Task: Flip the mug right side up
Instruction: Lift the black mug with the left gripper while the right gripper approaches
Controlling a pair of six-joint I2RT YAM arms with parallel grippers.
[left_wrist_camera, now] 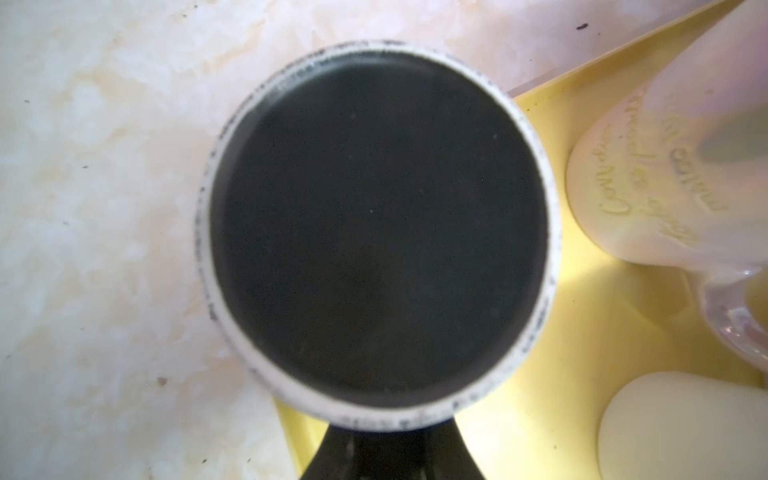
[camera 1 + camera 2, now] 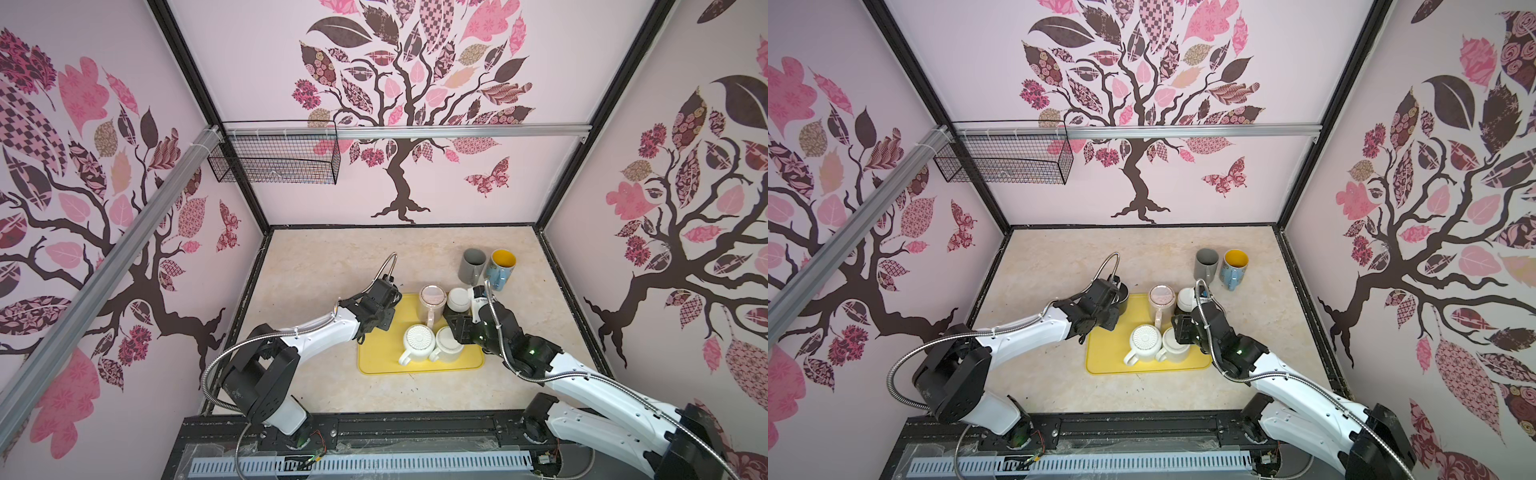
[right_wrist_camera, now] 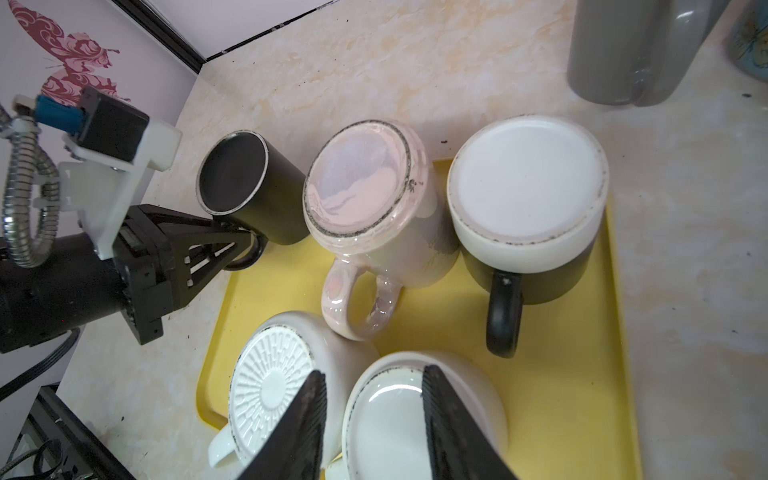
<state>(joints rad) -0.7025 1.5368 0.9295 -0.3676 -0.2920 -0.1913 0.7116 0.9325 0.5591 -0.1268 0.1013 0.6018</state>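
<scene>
Jaws of my right gripper [image 3: 372,372] stand apart above the bottom-up white mug [image 3: 386,415] at 5 o'clock on the yellow tray [image 3: 573,374]. My left gripper [image 3: 245,245] is clenched on the handle of the black mug [image 3: 232,174], which is bottom up at the tray's 10 o'clock corner.

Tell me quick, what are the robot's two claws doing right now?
Left gripper: shut on the black mug's handle.
Right gripper: open, holding nothing, over an upside-down white mug.

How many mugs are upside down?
5: black mug at the yellow tray's far-left corner, pink mug and black-and-white mug along its far side, ribbed white mug and plain white mug nearer. None seems hidden.
</scene>
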